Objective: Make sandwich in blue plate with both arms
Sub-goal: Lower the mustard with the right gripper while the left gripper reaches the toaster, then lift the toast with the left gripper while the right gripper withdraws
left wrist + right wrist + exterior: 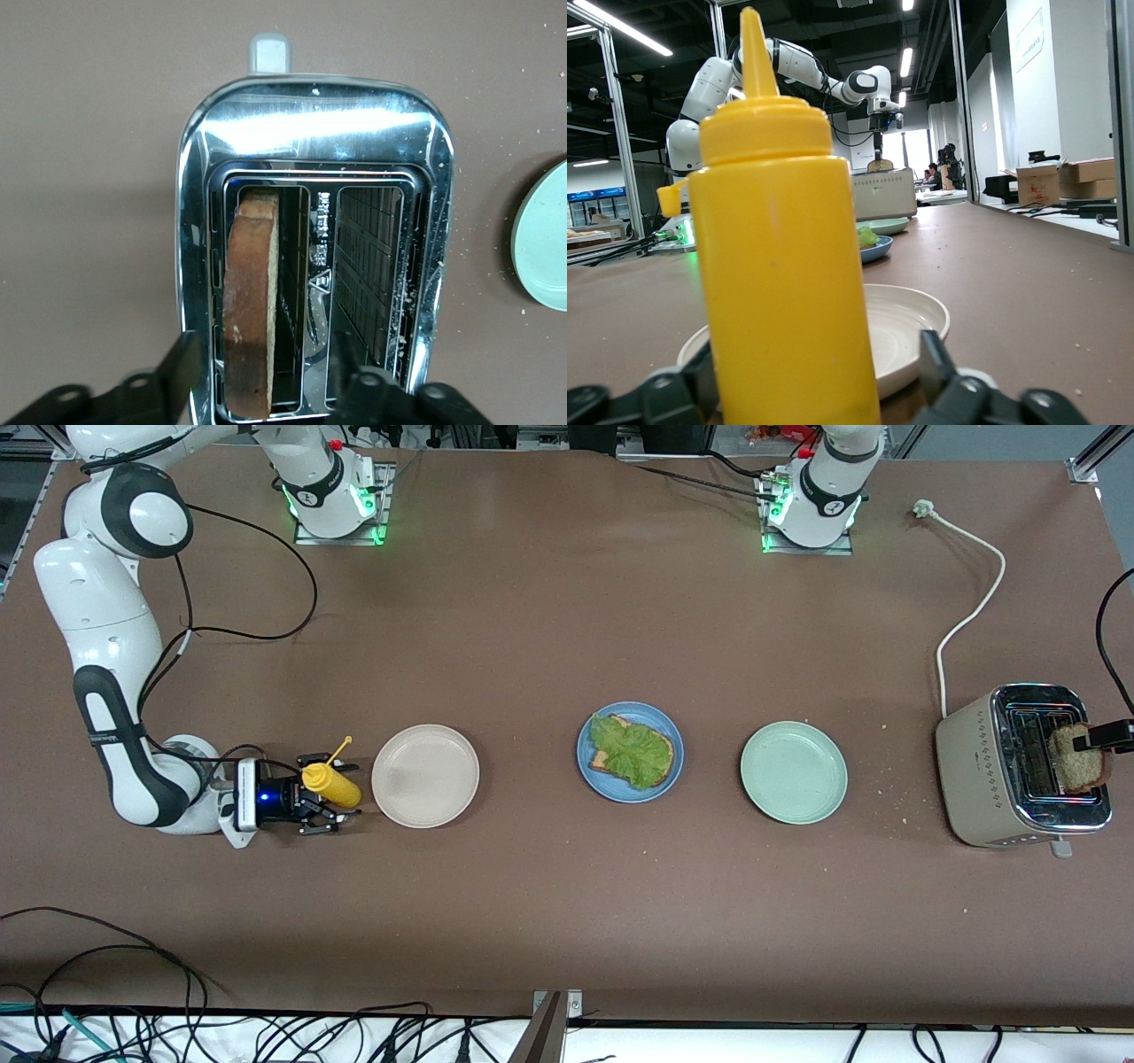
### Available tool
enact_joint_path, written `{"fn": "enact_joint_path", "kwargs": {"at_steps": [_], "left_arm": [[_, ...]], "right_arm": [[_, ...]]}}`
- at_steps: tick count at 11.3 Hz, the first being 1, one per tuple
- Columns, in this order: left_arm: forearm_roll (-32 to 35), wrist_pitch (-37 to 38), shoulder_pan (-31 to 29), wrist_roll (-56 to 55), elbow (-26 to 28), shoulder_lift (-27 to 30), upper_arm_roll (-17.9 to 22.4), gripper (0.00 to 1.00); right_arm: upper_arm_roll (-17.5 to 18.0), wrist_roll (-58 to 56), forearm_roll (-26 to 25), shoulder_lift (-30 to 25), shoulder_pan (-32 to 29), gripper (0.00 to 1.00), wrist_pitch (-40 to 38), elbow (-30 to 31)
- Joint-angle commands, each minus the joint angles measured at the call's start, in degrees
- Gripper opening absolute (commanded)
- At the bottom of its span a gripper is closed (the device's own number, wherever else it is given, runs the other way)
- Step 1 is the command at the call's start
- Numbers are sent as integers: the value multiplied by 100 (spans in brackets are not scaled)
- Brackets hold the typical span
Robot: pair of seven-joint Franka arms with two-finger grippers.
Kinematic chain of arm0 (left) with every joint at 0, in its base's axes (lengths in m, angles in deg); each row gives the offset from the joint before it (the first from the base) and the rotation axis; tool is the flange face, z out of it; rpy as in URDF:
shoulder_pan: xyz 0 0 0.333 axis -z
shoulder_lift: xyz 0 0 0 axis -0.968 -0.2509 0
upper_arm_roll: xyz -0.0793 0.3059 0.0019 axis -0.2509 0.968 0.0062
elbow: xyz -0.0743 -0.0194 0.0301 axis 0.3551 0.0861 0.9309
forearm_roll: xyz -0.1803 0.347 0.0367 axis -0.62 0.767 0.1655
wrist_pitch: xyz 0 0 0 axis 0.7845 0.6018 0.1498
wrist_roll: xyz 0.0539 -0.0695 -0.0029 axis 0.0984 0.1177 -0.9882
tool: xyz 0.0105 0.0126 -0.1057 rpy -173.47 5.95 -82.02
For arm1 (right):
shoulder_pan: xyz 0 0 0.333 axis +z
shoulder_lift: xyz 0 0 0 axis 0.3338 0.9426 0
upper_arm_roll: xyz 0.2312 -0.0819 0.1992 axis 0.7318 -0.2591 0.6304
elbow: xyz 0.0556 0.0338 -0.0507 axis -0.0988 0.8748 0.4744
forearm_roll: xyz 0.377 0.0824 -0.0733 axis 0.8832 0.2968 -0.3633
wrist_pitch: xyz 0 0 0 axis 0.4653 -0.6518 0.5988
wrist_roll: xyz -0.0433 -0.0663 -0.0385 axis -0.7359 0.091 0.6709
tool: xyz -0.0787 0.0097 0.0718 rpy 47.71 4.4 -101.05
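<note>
Left gripper [266, 390]: over the toaster [1019, 766], fingers either side of the toast slice [251, 301] in its slot; grip not certain.
Right gripper [321, 808]: low on the table by the beige plate [425, 775], fingers spread around the upright yellow mustard bottle [780, 257].
Blue plate [660, 731]: mid-table, holds one bread slice under lettuce [627, 751].
Green plate [794, 771]: beside it, nothing on it.
Left to do: top slice.

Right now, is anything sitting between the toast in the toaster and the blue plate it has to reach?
Yes: the pale green plate lies on the table between the toaster and the blue plate. Lifted high, the toast slice should pass over it.
</note>
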Motion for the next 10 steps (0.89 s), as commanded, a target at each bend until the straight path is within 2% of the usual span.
{"fn": "enact_joint_path", "kwargs": {"at_steps": [1,3,5,7,10], "left_arm": [[51,48,-8,-52,-221,-119,-28,0],[68,56,1,-17,-230,-67,-37,0],[138,144,1,-34,-658,-31,-55,0],[130,546,27,-43,-740,117,-98,0],[69,1144,272,-69,-740,565,-230,0]], "right_arm": [[-106,-102,-201,88,-159,100,-193,-109],[-114,-68,-491,-17,-204,100,-350,-283],[-149,90,-922,-280,-239,100,-482,-408],[-482,135,-1029,-710,-213,100,-544,-408],[-598,581,-1853,-1422,-212,100,-544,-425]]}}
